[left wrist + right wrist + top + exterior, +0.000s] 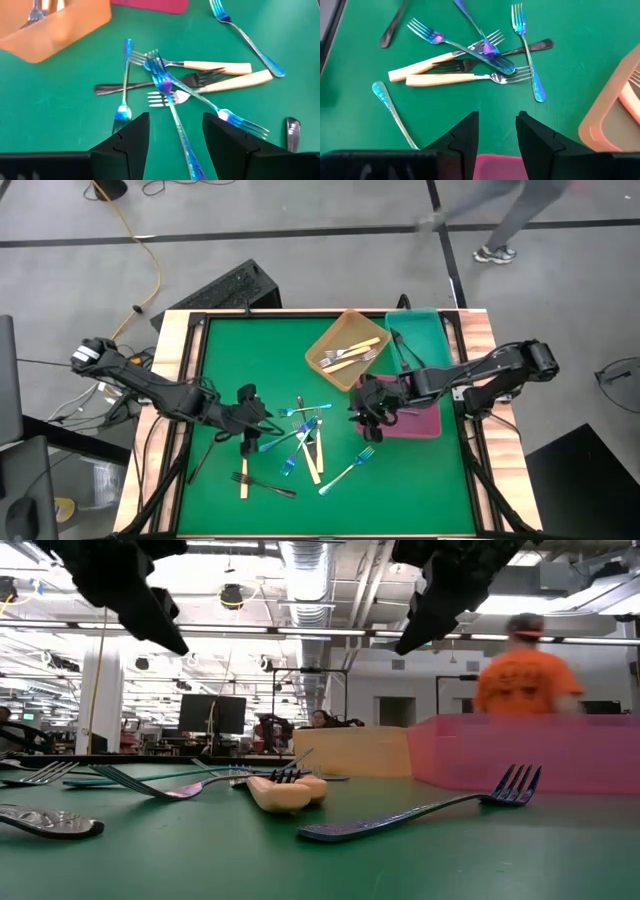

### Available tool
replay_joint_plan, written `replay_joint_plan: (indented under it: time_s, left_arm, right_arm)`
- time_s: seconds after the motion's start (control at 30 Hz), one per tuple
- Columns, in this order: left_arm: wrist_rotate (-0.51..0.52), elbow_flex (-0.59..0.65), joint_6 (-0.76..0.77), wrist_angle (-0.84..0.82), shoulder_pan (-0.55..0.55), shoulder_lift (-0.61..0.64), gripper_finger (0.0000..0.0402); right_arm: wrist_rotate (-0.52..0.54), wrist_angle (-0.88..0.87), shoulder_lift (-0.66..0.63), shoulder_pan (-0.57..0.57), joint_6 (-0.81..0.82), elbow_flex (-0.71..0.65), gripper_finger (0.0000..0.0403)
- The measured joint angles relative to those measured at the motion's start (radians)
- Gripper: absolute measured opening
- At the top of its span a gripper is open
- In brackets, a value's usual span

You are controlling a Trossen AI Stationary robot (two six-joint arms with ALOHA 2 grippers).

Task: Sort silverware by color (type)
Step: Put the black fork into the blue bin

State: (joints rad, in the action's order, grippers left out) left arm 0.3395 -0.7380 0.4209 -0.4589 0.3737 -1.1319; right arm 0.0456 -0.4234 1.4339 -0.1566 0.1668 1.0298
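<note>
Across the green table (225,355) we saw three trays: an orange tray (330,352) at the far side near the middle holding a few cream-handled forks (352,352), a teal tray (425,335) behind it, and a pink tray (425,423) nearest the right arm. Our left gripper (247,412) hung over the mat just left of the fork pile, fingers (131,137) parted with nothing between them, a blue fork's handle running through the gap on the mat below. Our right gripper (372,408) hovered at the pink tray's near edge, its fingers (465,134) also apart and empty. Between the two grippers lay the tangle: two cream-handled forks on the mat (442,78), a black fork (530,47) crossed under them, and several iridescent blue forks (162,82) laid over the top. One more blue fork (347,470) lay apart toward the front, and a black fork (268,485) crossed a cream-handled one (243,478) at front left. Behind the table a person in orange (525,680) stood in the room.
</note>
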Motion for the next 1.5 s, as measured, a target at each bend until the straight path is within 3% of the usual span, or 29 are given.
replay_joint_plan:
  time_s: [0.3, 0.53, 0.73, 1.07, 1.17, 1.37, 1.5]
  left_arm:
    - [-0.070, -0.074, 0.097, -0.223, 0.006, -0.028, 0.0167]
    - [-0.040, -0.074, 0.134, -0.397, 0.056, -0.051, 0.0167]
    - [-0.086, -0.055, 0.084, -0.452, 0.069, -0.094, 0.0167]
    - [-0.212, 0.041, 0.167, -0.468, 0.063, -0.180, 0.0167]
    - [-0.282, 0.040, 0.261, -0.473, 0.065, -0.177, 0.0167]
    - [-0.269, 0.014, 0.567, -0.521, 0.089, -0.162, 0.0167]
    - [-0.334, 0.016, 0.781, -0.565, 0.137, -0.164, 0.0167]
  right_arm:
    - [0.009, 0.015, -0.009, 0.023, -0.018, 0.000, 0.0152]
    - [0.009, 0.016, -0.005, 0.054, -0.020, 0.000, 0.0152]
    - [0.009, 0.017, -0.005, 0.070, -0.050, 0.000, 0.0152]
    - [0.008, 0.030, -0.005, 0.072, -0.062, 0.000, 0.0152]
    - [0.008, 0.031, -0.005, 0.072, -0.062, 0.000, 0.0152]
    - [0.008, 0.050, -0.005, 0.072, -0.062, 0.000, 0.0152]
    - [0.008, 0.052, -0.005, 0.072, -0.062, 0.000, 0.0152]
